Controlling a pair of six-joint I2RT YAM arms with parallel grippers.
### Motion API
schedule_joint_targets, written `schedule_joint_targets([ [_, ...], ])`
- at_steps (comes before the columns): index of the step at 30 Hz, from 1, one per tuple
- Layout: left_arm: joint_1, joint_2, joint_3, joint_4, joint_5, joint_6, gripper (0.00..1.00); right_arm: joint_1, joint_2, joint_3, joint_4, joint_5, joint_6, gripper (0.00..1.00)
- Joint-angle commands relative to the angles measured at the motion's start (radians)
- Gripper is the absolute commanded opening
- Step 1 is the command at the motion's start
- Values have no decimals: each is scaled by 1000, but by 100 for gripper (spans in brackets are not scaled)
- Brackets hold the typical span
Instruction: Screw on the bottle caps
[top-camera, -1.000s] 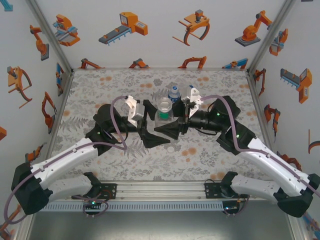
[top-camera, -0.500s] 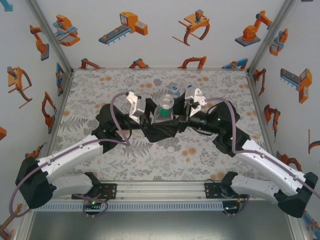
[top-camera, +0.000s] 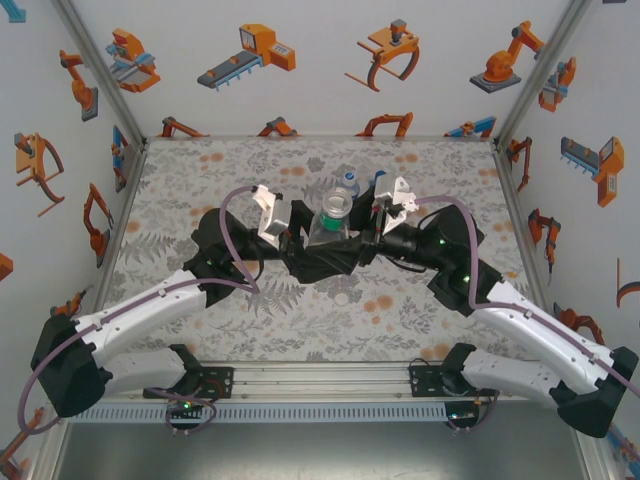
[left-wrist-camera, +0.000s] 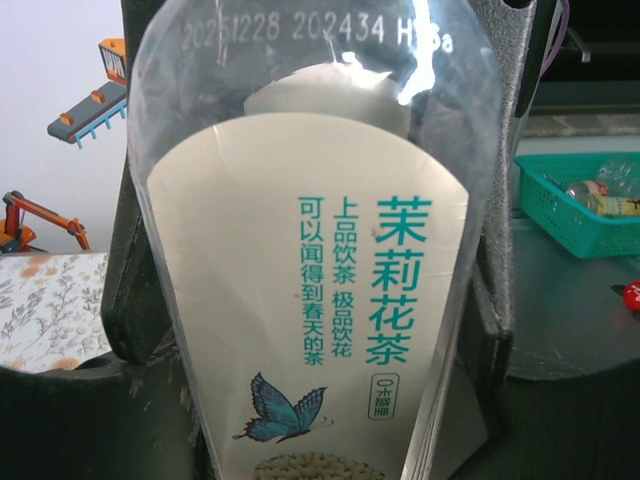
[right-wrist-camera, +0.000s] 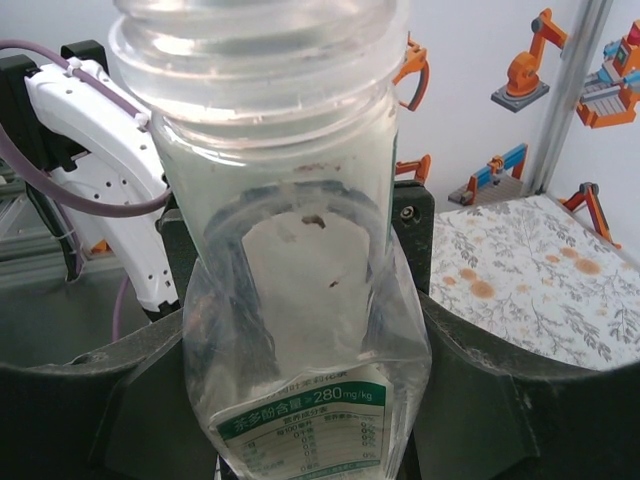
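Two arms (top-camera: 150, 310) (top-camera: 530, 320), at least two bottles (top-camera: 335, 212) (top-camera: 347, 183), one white cap (top-camera: 343, 297)

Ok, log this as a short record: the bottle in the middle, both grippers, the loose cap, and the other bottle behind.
middle bottle: clear tea bottle, upright, held in the air above the centre of the table
its neck: threaded, open, no cap on
left gripper: closed on the tea bottle's labelled body
right gripper: closed on the same bottle, from the opposite side
loose cap: white cap lying on the table, on the near side of the grippers
other bottle: blue-labelled water bottle, standing just behind the tea bottle
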Motion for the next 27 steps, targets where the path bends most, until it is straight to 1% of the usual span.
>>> schedule_joint_targets([
  [1,2,-43,29,-52,-35,59,36,-1,-37,22,-28,75,-27,70],
  [3,10,-69,25,-118,-73,97,33,-1,-45,39,-84,90,-54,77],
  [6,33,-113,25,-247,-131,164,29,-1,-65,49,-146,143,-91,80],
  [8,62,-144,24,-332,-160,198,25,-2,-75,46,-180,201,-98,80],
  [10,100,-172,26,-411,-176,221,18,-3,-80,45,-222,255,-101,79],
  [11,126,-188,25,-451,-179,226,13,-2,-78,46,-247,280,-99,79],
  [14,208,-229,16,-536,-168,228,0,-2,-64,45,-316,335,-88,77],
  [18,321,-260,29,-659,-68,244,0,-4,-23,28,-399,412,-30,72],
  [20,374,-256,51,-737,-31,260,0,-5,7,25,-455,477,29,69],
  [22,429,-254,56,-774,12,279,0,-7,41,14,-505,534,94,66],
  [24,466,-258,44,-791,26,308,0,-9,81,-9,-542,572,157,62],
  [27,513,-258,30,-832,16,365,0,-11,147,-34,-590,610,252,55],
])
